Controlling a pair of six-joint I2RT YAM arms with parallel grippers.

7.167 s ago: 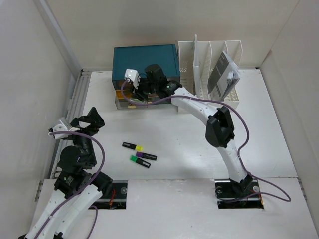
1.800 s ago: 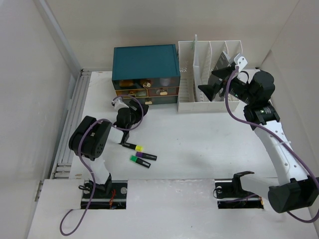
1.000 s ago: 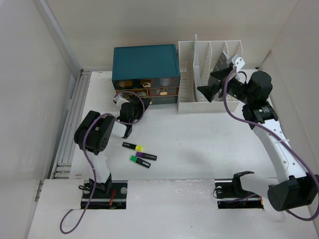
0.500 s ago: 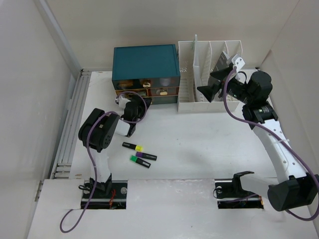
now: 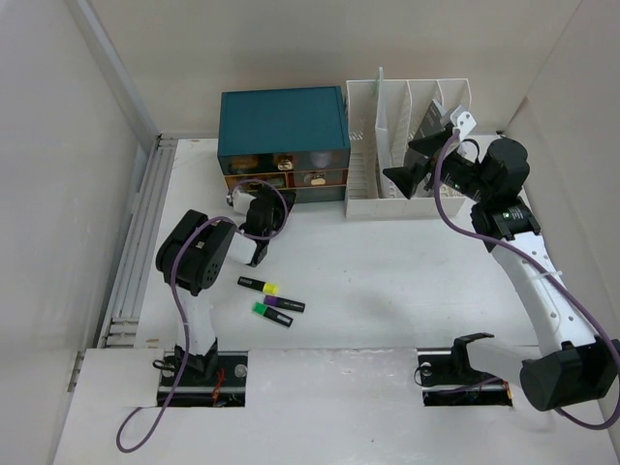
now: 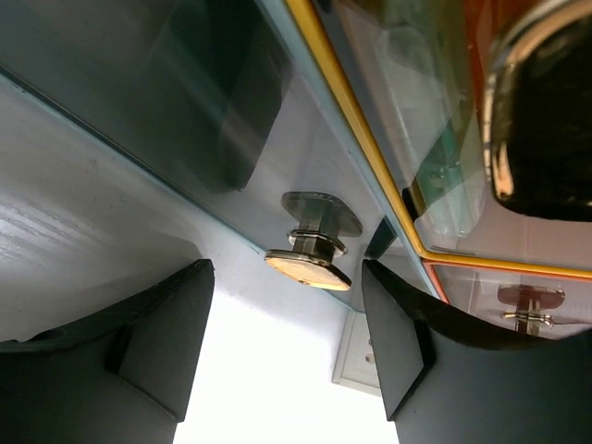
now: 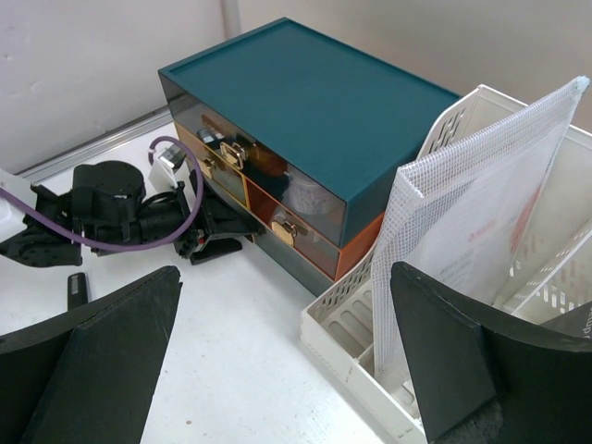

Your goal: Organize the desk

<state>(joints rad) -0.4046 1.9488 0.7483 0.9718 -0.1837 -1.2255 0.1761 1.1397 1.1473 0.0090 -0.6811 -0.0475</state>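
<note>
- The desk (image 5: 387, 281) is lying flat beneath both arms, filling the middle of the overhead view. Its metal rail (image 5: 145, 242) is running along the 9 o'clock edge.
- The left gripper (image 6: 287, 277) is hanging low over the far-left part of the desk, right up against the front of the teal drawer box (image 5: 283, 118).
- Its jaws are standing apart, with one finger (image 6: 166, 342) on either side of a metal knob (image 6: 310, 250) on a clear bottom drawer. Neither finger is touching the knob.
- In the left wrist view the white desk surface is showing at 7 o'clock from the knob.
- The right gripper (image 7: 285, 273) is hovering above the desk's far-right part with its jaws spread wide, holding nothing. It is facing the drawer box and the white file rack (image 5: 360, 145).
- A mesh pouch (image 7: 462, 231) is standing in the rack.
- Three highlighters are lying on the desk at 6 o'clock from the drawer box: a yellow-capped one (image 5: 258, 284), a purple one (image 5: 287, 304) and a green one (image 5: 270, 315). They are well apart from both grippers.
</note>
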